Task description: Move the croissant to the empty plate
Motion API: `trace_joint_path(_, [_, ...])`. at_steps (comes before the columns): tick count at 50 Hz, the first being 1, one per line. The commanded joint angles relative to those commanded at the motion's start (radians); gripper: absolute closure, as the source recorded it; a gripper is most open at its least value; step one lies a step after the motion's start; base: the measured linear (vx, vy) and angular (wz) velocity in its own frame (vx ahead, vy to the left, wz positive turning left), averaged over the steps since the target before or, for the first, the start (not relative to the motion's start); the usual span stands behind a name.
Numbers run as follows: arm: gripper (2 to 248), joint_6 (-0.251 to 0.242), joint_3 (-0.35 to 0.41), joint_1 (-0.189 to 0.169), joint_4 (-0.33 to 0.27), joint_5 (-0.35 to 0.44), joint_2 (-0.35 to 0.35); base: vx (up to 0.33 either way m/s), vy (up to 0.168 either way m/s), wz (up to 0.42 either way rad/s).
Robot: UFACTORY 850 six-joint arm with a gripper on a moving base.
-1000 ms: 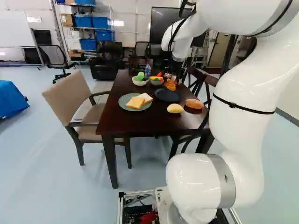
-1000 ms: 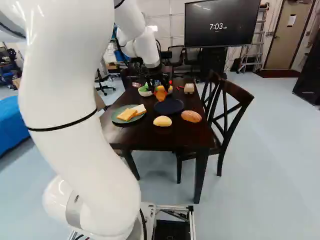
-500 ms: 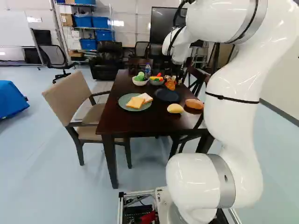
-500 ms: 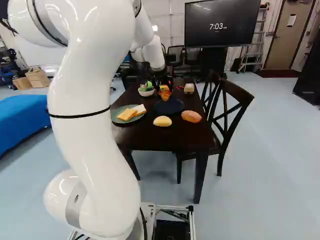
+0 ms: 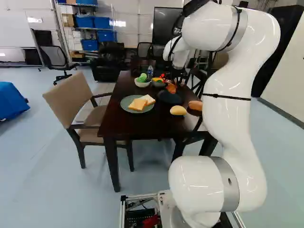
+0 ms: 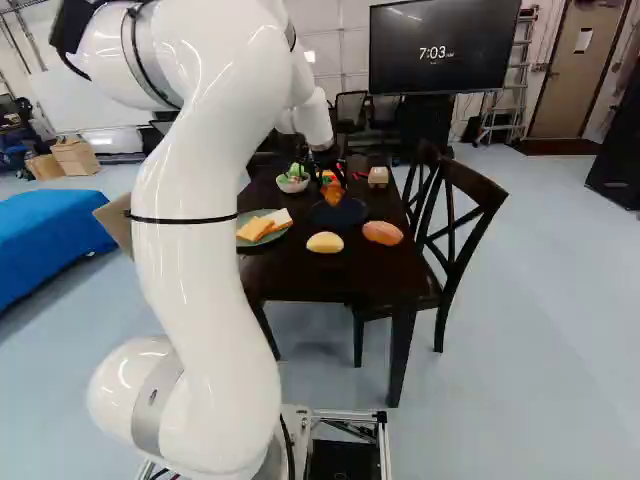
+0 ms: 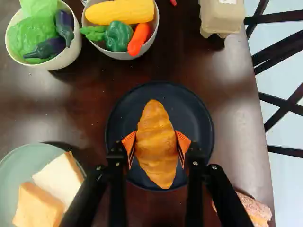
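Two eggplants (image 7: 49,48) are distinct only in the wrist view, where the pincer (image 6: 332,184) grips the croissant (image 7: 156,142).

On the dark table (image 5: 137,126), a green plate (image 7: 28,158) is set near the left edge; toward the right edge are placed a black plate (image 7: 189,113), a pinkish roll (image 6: 383,233) and a carton (image 7: 222,19); toward the near edge, a yellow roll (image 6: 325,243).

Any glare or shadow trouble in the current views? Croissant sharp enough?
Wrist view: pale sheen on the tabletop beside the dark plate, shadow beside the lettuce bowl; croissant ridges readable. Left base view: highlights on the white arm, croissant small. Right base view: highlights on the arm too.
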Motion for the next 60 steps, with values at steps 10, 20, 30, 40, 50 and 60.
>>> trace_joint_path(10, [120, 0.000, -0.004, 0.000, 0.000, 0.000, -0.024, 0.000, 0.000, 0.000])
trace_joint_path(20, [120, 0.000, -0.010, 0.000, 0.000, 0.000, -0.049, 0.000, 0.000, 0.000])
trace_joint_path(30, [120, 0.000, -0.017, 0.000, 0.000, 0.000, -0.075, 0.000, 0.000, 0.000])
trace_joint_path(40, [120, 0.000, -0.023, 0.000, 0.000, 0.000, -0.095, 0.000, 0.000, 0.000])
trace_joint_path(50, [118, 0.000, -0.023, 0.000, 0.000, 0.000, -0.095, 0.000, 0.000, 0.000])
trace_joint_path(60, [59, 0.000, -0.023, 0.000, 0.000, 0.000, -0.095, 0.000, 0.000, 0.000])
